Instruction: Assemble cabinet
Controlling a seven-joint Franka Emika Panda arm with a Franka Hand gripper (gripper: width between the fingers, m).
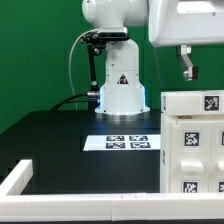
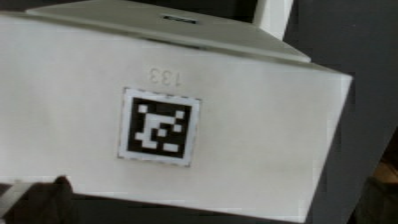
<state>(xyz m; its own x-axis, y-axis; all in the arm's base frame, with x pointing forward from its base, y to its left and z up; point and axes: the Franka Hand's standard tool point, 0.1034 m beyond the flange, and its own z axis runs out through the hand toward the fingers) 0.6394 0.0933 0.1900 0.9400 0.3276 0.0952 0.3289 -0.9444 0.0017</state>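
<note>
The white cabinet body [image 1: 192, 140] stands at the exterior view's right, with square black-and-white tags on its top and front. My gripper [image 1: 187, 72] hangs a little above its top and touches nothing. In the wrist view a white cabinet face [image 2: 107, 70] with one tag [image 2: 160, 123] fills most of the picture, close below the hand. One dark fingertip [image 2: 39, 203] shows at a lower corner, far from the middle. The gripper [image 2: 210, 208] stands open and empty. Cabinet doors and a top piece show.
The marker board [image 1: 126, 141] lies on the black table in front of the white robot base [image 1: 120, 90]. A white rail [image 1: 60, 196] runs along the table's near edge and turns up at the exterior view's left [image 1: 18, 178].
</note>
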